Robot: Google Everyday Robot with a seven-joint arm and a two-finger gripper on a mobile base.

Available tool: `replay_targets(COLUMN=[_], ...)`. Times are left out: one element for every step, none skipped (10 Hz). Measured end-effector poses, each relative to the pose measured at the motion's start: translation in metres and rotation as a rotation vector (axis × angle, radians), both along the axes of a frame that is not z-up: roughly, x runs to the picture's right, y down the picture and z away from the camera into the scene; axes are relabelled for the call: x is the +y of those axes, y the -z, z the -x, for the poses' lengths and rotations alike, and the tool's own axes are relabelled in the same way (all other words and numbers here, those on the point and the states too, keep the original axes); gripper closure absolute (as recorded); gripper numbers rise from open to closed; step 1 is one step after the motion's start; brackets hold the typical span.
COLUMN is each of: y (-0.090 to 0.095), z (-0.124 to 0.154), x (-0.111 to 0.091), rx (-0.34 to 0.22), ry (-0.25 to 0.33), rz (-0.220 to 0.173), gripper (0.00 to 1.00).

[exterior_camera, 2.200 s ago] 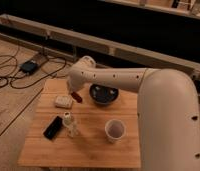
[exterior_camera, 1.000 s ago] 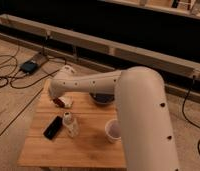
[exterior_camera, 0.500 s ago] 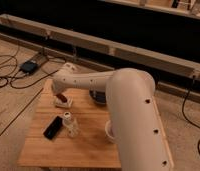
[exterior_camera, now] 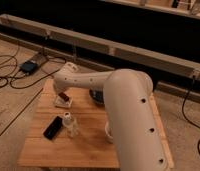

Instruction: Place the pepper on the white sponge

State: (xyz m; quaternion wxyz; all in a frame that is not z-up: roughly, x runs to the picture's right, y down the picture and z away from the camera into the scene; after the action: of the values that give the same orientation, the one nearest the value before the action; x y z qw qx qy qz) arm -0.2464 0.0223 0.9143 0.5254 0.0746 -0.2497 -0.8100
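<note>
The white sponge [exterior_camera: 62,102] lies on the left part of the wooden table [exterior_camera: 88,145]. The small dark red-brown pepper [exterior_camera: 65,96] is right over the sponge's top, at my gripper's tip. I cannot tell whether it rests on the sponge. My gripper [exterior_camera: 63,93] reaches in from the right at the end of the big white arm [exterior_camera: 123,100] and hangs directly above the sponge.
A flat black phone-like item [exterior_camera: 53,127] lies in front of the sponge, with a small clear bottle [exterior_camera: 70,125] beside it. A dark bowl [exterior_camera: 96,96] and a white cup [exterior_camera: 108,133] are partly hidden by the arm. Cables and a dark box [exterior_camera: 29,66] lie on the floor at left.
The arm has swung left from beside the bowl to over the sponge, bringing the pepper with it, and has lowered closer to the sponge.
</note>
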Motion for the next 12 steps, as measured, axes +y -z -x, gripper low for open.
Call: replay_targets(y=[0.000,0.000,0.000,-0.001,-0.001,-0.001,-0.001,0.000,0.000,0.000,0.000,0.000], z=[-0.001,-0.002,-0.002,-0.002,-0.001,-0.001,0.000,0.001,0.001,0.001,0.001,0.001], x=[0.003,0.006,0.008,0.012,0.014,0.015,0.016,0.016,0.016,0.016,0.015,0.015], rx=[0.001,0.002,0.002,0.003,0.003,0.003,0.002,0.000,-0.001,-0.001,-0.002,-0.003], ry=[0.007,0.012,0.016,0.018,0.019,0.019,0.019,0.019,0.020,0.020,0.021,0.021], rz=[0.007,0.012,0.017,0.024,0.030,0.032,0.035,0.039,0.042,0.043,0.043,0.043], gripper=[0.85,0.76,0.65,0.55,0.44,0.37,0.35,0.35,0.35,0.35,0.35,0.35])
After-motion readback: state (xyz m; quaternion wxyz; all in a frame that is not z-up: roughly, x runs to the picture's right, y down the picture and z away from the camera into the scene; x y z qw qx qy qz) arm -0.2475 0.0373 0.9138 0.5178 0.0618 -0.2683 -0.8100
